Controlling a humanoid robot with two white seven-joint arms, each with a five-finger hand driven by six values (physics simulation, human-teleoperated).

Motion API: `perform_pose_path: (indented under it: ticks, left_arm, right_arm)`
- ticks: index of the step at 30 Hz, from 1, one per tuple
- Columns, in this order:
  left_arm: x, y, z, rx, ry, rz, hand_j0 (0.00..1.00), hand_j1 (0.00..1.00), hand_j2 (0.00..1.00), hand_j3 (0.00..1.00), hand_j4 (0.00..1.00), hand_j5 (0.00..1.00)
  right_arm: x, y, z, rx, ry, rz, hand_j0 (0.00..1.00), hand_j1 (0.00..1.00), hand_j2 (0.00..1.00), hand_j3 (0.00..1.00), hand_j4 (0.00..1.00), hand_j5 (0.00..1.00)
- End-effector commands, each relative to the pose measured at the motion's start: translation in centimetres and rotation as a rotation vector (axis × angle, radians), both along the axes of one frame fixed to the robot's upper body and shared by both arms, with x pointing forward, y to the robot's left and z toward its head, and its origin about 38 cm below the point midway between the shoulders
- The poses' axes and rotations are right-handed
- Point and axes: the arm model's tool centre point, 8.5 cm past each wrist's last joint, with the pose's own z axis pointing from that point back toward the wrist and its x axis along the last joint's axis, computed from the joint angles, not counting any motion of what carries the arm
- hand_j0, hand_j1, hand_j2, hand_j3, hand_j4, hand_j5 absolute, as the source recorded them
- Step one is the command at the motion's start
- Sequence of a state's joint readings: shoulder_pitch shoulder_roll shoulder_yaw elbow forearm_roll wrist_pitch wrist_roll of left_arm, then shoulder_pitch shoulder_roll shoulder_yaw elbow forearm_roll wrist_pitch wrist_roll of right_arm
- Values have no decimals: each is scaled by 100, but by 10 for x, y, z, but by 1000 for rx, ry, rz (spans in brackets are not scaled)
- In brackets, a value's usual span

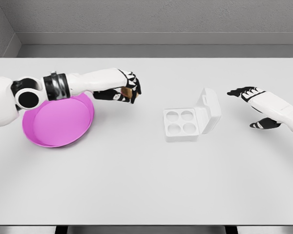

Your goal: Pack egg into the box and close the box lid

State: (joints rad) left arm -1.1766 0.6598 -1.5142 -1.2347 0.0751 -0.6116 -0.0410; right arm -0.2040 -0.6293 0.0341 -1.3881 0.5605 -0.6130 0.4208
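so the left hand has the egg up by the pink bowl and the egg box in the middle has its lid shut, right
Not quite: the egg box has its lid open, tilted up on its right side, with four empty cups showing. The head view shows this. The rest holds: the left hand holds the egg beside the pink bowl.

A table filled the view. On its left side sat a bowl. The left hand hovered just past the bowl's right rim, closed around an egg. Right of centre lay a box with four empty cups, its lid standing raised along its right side. The right hand was further right, apart from the box.
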Motion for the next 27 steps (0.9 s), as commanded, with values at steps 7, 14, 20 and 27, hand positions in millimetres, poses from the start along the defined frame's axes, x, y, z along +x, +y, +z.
perform_pose_path:
  ticks: [7, 14, 20, 27]
  left_arm:
    - [-1, -24, 3, -38, 8, -36, 31, 31, 31, 31, 31, 31]
    - [-3, -46, 7, -52, 4, -79, 30, 30, 30, 30, 30, 30]
    - [-7, -63, 5, -61, 9, -113, 30, 30, 30, 30, 30, 30]
    - [-9, -69, 3, -56, 12, -126, 30, 30, 30, 30, 30, 30]
  right_arm:
    - [0, 0, 0, 7, -1, -2, 100, 100, 100, 100, 100, 100]
    - [0, 0, 0, 7, -1, -2, 100, 100, 100, 100, 100, 100]
    - [0, 0, 1, 6, -1, -2, 100, 100, 100, 100, 100, 100]
    - [0, -1, 0, 6, 1, -2, 100, 100, 100, 100, 100, 100]
